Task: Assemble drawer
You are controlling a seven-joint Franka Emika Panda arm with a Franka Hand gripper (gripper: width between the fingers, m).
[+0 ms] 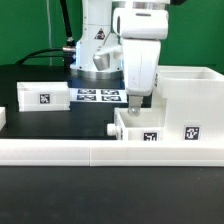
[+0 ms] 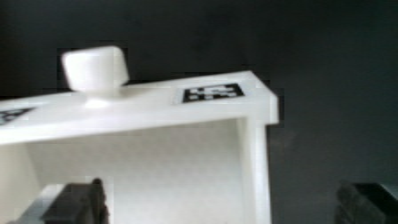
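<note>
Exterior view: the arm [image 1: 138,45] stands upright with the tool [image 1: 137,102] pointing straight down. Directly beneath the tool sits the drawer box [image 1: 130,133], an open-topped white part resting on the dark surface [image 1: 30,75]. The tool tips are at about the level of the box's upper rim; we cannot tell from this view whether they touch it. A short knob [image 1: 111,130] sticks out of the box on the side towards the exterior view's left of the tool. Just beside the tool, on the exterior view's right, stands the larger outer case [image 1: 190,100], touching or nearly touching the drawer box. Beyond the tool, towards the arm's base, lies the marker board [image 1: 100,96]. A second box [image 1: 40,97] stands well away on the exterior view's left. A long white rail [image 1: 60,152] runs across the surface on the camera's side of the tool. Wrist view: the two dark fingers [image 2: 71,205] are spread wide and we see nothing gripped between them, so we log the tool as released. One side wall of the drawer box [image 2: 258,160] runs between the fingers, with one finger over the box's interior and the other outside it over the surface [image 2: 338,60]. The knob [image 2: 93,70] rises from the far wall, with tags [image 2: 214,93] on that wall's face.
</note>
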